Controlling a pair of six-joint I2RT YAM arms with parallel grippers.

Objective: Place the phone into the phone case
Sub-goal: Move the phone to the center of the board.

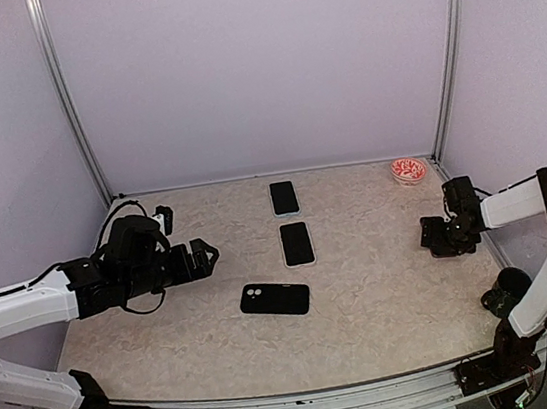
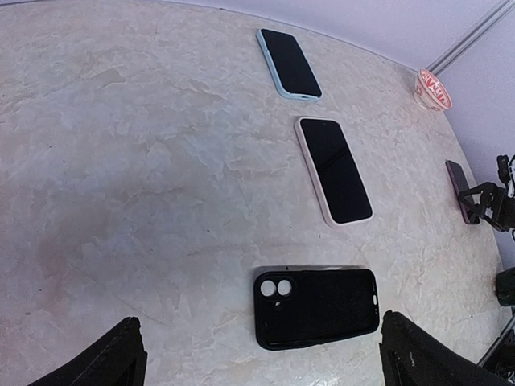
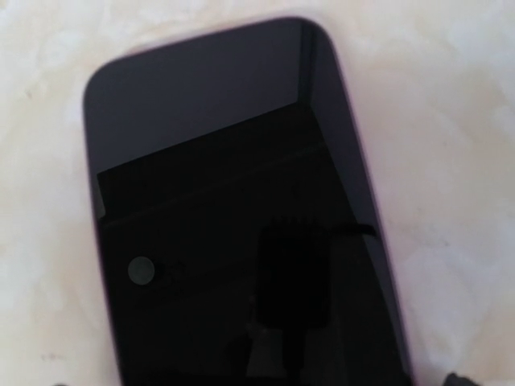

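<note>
Pickup of the phone (image 3: 241,209) is judged the step in hand. It lies flat on the table (image 1: 390,320) beneath the right gripper (image 1: 442,236), whose jaws are spread. Its 2 long edges should be pinched squarely. The black case (image 1: 276,299) lies well apart, near the left gripper (image 1: 206,257), likewise spread and empty.

Table: your beige table top (image 1: 387,300), marbled with paler veins.
Case: matte black rectangular phone case (image 2: 316,308).
Middle: black-screened phone with pale pink rim (image 2: 333,170).
Far: black-screened phone with light blue rim (image 2: 289,63).
Right: glossy black phone with purple edge (image 3: 241,225).
Dish: small round bowl (image 2: 433,87), red-and-white pattern.
</note>
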